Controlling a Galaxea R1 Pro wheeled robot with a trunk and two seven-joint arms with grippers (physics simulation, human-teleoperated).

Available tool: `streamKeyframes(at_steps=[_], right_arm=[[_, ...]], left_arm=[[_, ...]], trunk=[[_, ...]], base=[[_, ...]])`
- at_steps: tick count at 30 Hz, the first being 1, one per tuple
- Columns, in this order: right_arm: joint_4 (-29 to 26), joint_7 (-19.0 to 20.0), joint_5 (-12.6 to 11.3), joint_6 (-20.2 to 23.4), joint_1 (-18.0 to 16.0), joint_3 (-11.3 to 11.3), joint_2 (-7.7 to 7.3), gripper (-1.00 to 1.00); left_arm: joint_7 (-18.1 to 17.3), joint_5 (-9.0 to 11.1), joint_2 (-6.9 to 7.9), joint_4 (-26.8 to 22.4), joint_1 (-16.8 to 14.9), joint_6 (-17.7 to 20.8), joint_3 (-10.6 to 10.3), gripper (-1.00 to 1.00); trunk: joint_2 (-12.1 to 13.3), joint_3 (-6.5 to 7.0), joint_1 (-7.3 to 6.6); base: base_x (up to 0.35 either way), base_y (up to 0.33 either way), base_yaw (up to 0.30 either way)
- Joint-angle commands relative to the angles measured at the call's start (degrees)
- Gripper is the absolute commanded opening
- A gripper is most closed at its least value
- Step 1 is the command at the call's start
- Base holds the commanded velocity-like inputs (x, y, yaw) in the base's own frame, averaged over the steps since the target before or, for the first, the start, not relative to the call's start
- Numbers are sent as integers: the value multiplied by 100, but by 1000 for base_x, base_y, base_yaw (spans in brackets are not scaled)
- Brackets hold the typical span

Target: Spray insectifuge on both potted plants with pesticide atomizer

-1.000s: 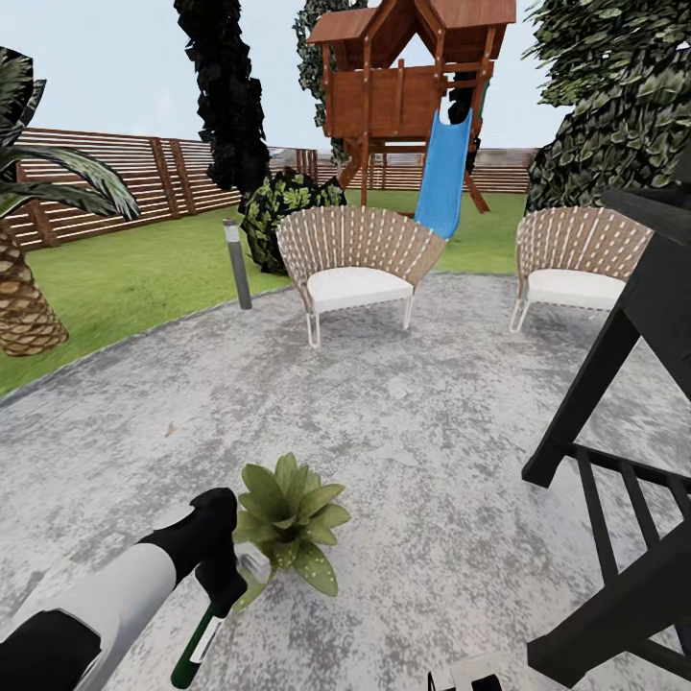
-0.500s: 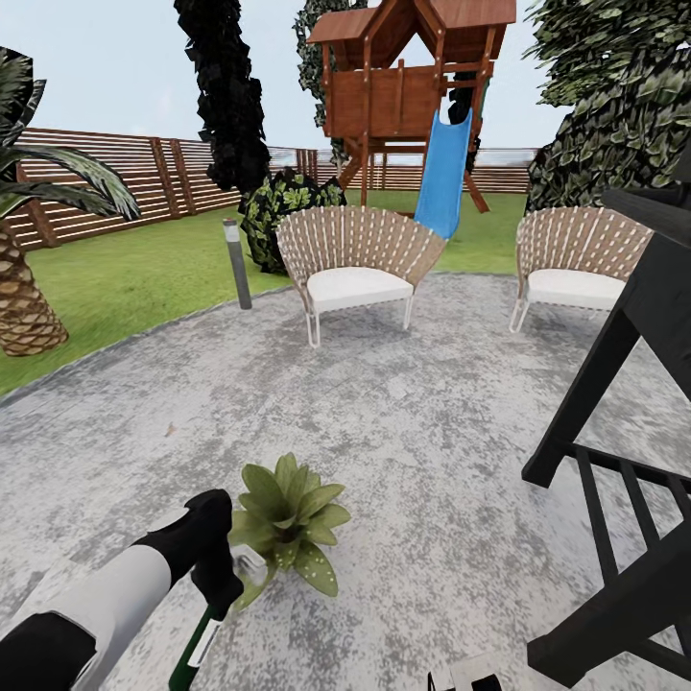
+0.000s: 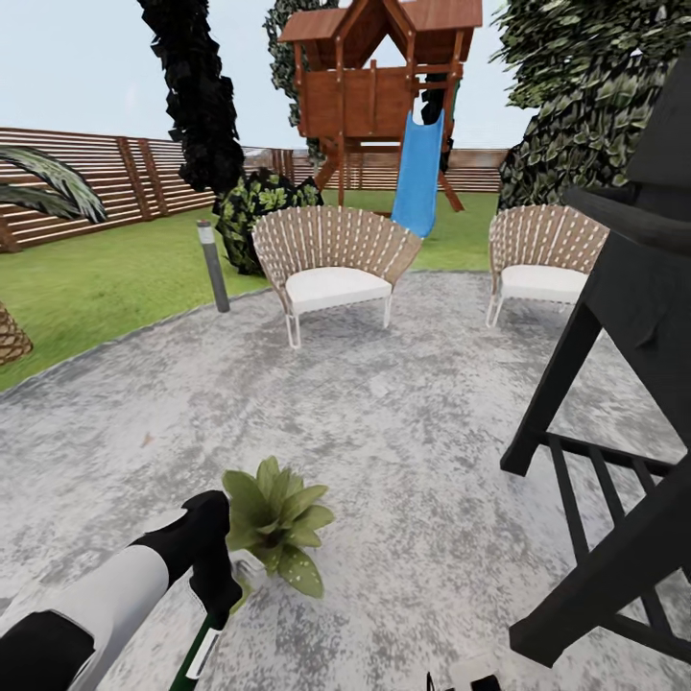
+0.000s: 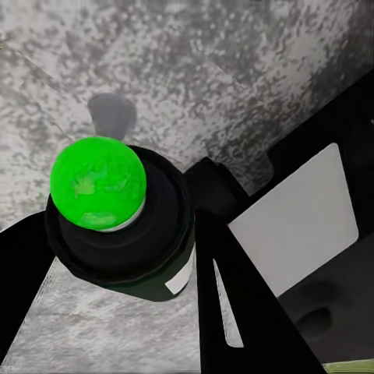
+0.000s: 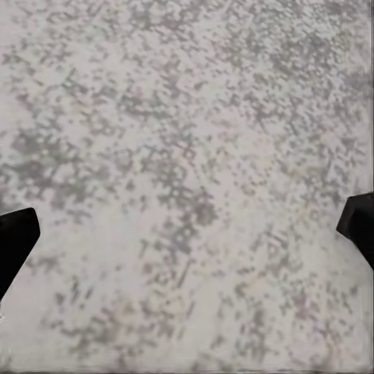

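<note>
One potted plant (image 3: 276,523), a low rosette of pointed olive-green leaves, stands on the grey paving in the head view. My left gripper (image 3: 216,590) hangs just left of it, almost touching the leaves, and is shut on the pesticide atomizer (image 3: 200,653), whose dark green body and white label slant down below the hand. In the left wrist view the atomizer (image 4: 148,249) sits between the black fingers (image 4: 234,312), its green dot (image 4: 97,183) facing the camera. My right gripper (image 5: 187,234) is open over bare paving, with its fingertips (image 5: 15,241) at the picture's edges.
A black slatted frame (image 3: 614,384) rises close on the right. Two wicker chairs (image 3: 331,269) (image 3: 542,259) stand at the paving's far side, with a bollard lamp (image 3: 212,265) beside the lawn. Behind are a playhouse with a blue slide (image 3: 417,173) and the wooden fence (image 3: 77,192).
The whole picture has slid left and slightly up, so the camera has moved. My left gripper keeps the atomizer beside the plant.
</note>
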Motion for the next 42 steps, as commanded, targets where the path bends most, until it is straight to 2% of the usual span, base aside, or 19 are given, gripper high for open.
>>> streamKeyframes(at_steps=[1, 16, 20, 28, 36, 39, 42], right_arm=[[7, -26, 60, -15, -5, -45, 14, 100], [-1, -24, 66, -15, -5, -52, -8, 100], [-1, -25, 60, -15, -5, -52, -9, 100], [-1, -26, 60, -15, -5, -52, -9, 100], [-1, -26, 65, -15, -5, -52, -9, 100], [5, -26, 67, -15, -5, -52, -9, 100], [7, -26, 67, -15, -5, -52, -9, 100]], left_arm=[[-39, -42, 5, -17, -1, 52, -13, -100], [4, -57, 1, -21, 1, 95, -36, -100], [8, -59, -20, -25, 12, 91, -49, -100], [31, -60, -41, -14, 42, 92, -41, -100], [139, -51, 94, -4, 414, 46, -35, -100], [156, -44, 228, -4, 465, 32, -32, -100], [162, -42, 278, -15, 469, 28, -24, -100]], trunk=[[-2, -5, -1], [-2, -5, -1], [-2, -5, -1], [-2, -5, -1], [-2, -5, -1], [-2, -5, -1], [-2, -5, -1]], base=[[0, 185, -144], [0, 286, -12], [0, 48, -44], [0, 2, -275], [0, 0, -98], [0, 0, -2], [0, 0, 0]])
